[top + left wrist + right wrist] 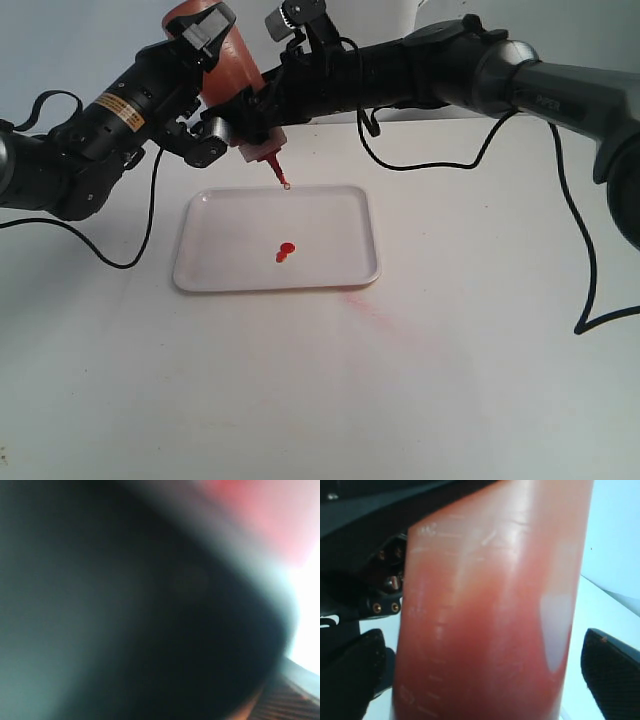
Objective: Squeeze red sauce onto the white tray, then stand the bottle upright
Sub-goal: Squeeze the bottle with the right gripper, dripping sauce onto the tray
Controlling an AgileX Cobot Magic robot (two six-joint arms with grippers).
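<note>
Exterior view bright, even; table (450,380) around white tray (225,245) near washed out, shadows faint and soft. Left wrist view wholly blurred: dark mass, pink-white glow. Right wrist view: bottle (490,610) too close, soft-focus, white glare patch on its side.

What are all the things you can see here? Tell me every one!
tray: one, white, middle of the table.
sauce blob: one, red, on the tray.
bottle: one, orange-red, tipped nozzle-down over the tray.
smear: one, faint pink, on the table by the tray.
table: one, white.
cables: several, black, hanging from the arms.
left end effector: one, black, gripping the bottle.
right end effector: one, black, fingers either side of the bottle.
</note>
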